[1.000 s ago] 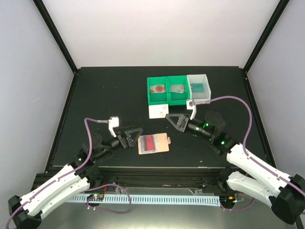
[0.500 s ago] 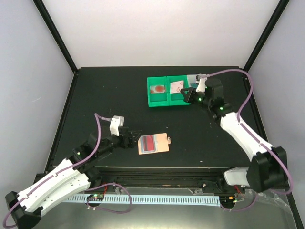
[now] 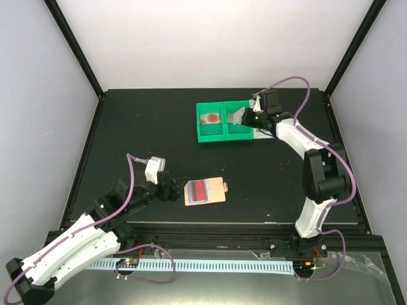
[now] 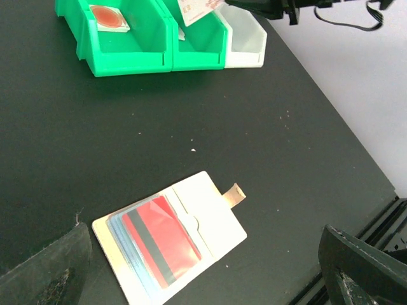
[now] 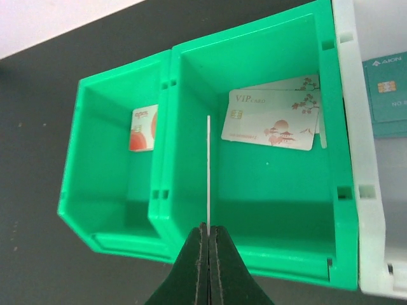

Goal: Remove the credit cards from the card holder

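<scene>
Right end effector (image 5: pixel 208 236) clamps a card (image 5: pixel 208 166) — you've swung it over the bin (image 5: pixel 267 190); left end effector (image 3: pixel 170 189) gapes empty — holder (image 3: pixel 216 189) still holds cards (image 4: pixel 159 238).

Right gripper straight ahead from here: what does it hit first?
Likely the floor of the middle green bin, the held card touching edge-first, left of the VIP card lying there; depth is unclear.

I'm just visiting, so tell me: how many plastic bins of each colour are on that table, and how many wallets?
green bins: 2
white bin: 1
wallet: 1
total: 4
</scene>
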{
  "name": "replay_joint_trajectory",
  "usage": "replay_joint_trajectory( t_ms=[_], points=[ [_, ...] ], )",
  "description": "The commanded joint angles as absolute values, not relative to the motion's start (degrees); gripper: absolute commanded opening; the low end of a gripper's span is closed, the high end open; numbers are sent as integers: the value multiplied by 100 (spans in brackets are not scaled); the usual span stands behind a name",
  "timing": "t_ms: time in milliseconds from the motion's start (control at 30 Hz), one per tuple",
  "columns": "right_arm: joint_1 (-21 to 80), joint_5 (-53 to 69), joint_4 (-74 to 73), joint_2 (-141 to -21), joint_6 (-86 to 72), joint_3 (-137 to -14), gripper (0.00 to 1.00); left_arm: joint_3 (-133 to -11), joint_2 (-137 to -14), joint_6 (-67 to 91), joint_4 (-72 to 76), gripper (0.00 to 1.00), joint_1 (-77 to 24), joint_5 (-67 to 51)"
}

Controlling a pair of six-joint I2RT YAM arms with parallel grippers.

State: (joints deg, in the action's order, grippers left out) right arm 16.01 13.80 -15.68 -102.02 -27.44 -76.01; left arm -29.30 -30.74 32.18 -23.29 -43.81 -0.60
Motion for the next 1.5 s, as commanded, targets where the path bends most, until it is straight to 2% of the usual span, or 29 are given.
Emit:
replay_joint_trajectory(
  t_ms=[0,600,800,1000,1300,1467],
  points=[
    [1578,1171,-1923,-10752,-2546,-8306,1,-3094,-3034,3014,-2465,99,-4333,0],
    [1582,1468,-1950,-12315,-2424,-9693,1,-3046,-3005,3092,-2351,99,-4333,86],
    [1573,1265,-2274,-12669,-2487,-10149,5,-2963,-3059,3197,-2197,99,-4335,-30],
    [1565,979,-2637,-12876,-2450,-10601,15,-2854,-3059,3215,-2095,99,-4331,-43],
    [1566,780,-2820,-12561,-2431,-10658,25,-2761,-3138,3270,-1967,99,-4326,-58],
    [1560,682,-2959,-12236,-2463,-10570,26,-2702,-3354,3390,-1946,99,-4333,80]
  ],
)
